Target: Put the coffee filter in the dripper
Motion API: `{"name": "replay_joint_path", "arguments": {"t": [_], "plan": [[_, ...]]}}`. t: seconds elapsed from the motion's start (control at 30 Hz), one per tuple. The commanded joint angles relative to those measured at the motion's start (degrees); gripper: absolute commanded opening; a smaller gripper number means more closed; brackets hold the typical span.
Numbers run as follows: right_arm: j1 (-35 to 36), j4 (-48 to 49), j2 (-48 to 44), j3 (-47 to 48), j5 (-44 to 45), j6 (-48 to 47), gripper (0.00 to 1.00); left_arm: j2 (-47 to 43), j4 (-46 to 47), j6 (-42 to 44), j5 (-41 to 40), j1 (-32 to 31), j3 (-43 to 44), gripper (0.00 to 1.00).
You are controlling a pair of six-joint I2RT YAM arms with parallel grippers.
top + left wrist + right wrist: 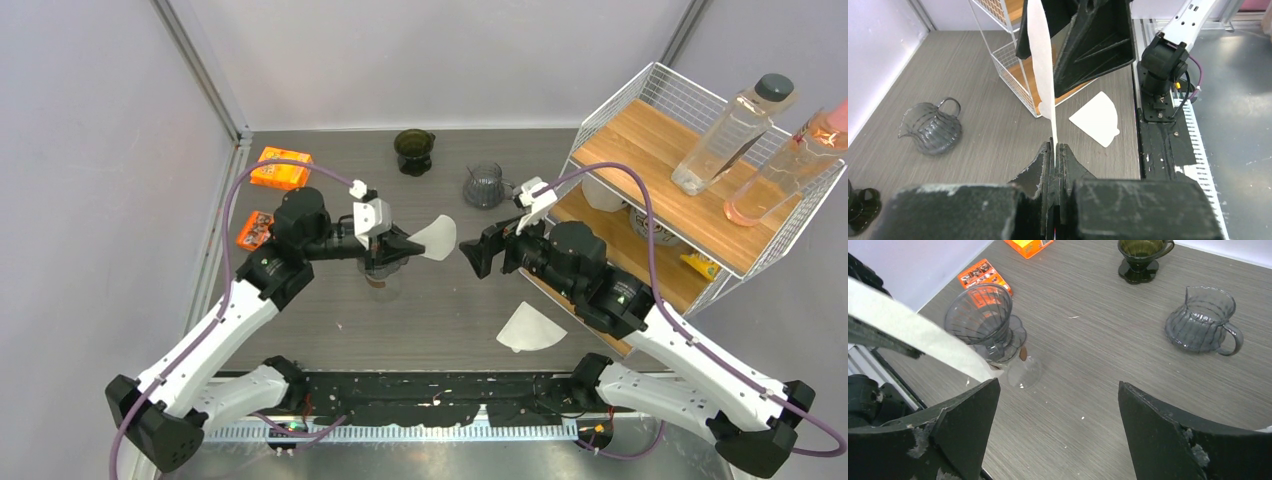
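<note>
My left gripper [1054, 147] is clamped tight on the edge of a white paper coffee filter [437, 238]. It's up in the air just above and right of the smoky clear glass dripper [979, 315], not in it. The dripper sits on a clear glass base. My right gripper [473, 257] is spread wide with nothing in it, right of the dripper and pointing at the filter.

A second white paper filter [530, 328] lies flat on the table, nearer me and right of the dripper. A ribbed grey glass pitcher [1200, 320] stands behind and right of the dripper, and I can't tell if anything's in it. A dark green cone dripper [414, 150] is behind and left of it.

Far right of the dripper is a white wire shelf with wooden boards [640, 150]. On top of it are a grey-capped clear bottle [735, 125] and a pink-capped bottle [790, 165] with pinkish liquid. My right arm hides most of the lower shelf.

Two orange boxes [280, 168] [254, 230] sit left of the dripper, with print too small to read.
</note>
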Motion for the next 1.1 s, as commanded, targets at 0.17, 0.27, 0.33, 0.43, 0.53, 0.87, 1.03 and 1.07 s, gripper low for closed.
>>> {"name": "replay_joint_path", "arguments": {"t": [0.17,0.27,0.33,0.43,0.53,0.87,1.03,1.07], "plan": [[-0.4,5.7,0.2,-2.4,5.6,-3.4,0.96,5.9,-8.1,9.9,16.3,6.9,8.7,0.0],[-0.6,7.8,0.4,-2.6,4.4,-3.9,0.95,5.6,-10.6,13.4,18.5,6.9,7.9,0.0],[-0.8,9.5,0.5,-2.8,3.0,-4.3,0.96,5.0,-9.7,13.5,18.5,6.9,7.0,0.0],[-1.1,10.6,0.9,-2.8,0.3,-4.3,0.95,4.6,-8.7,12.8,17.7,7.0,7.2,0.0],[-1.1,10.3,0.4,-2.8,-1.5,-3.6,0.95,4.6,-7.9,11.7,16.9,7.1,7.6,0.0],[-1.0,11.0,-0.2,-2.6,-5.7,-2.1,0.95,4.5,-3.7,8.2,16.6,7.1,6.0,0.0],[-1.1,11.1,0.4,-2.6,-5.9,-1.7,0.95,4.0,-2.7,7.6,16.7,7.1,5.2,0.0],[-1.1,11.0,0.3,-2.6,-5.8,-1.8,0.96,3.9,-2.6,7.6,16.7,7.1,5.0,0.0]]}}
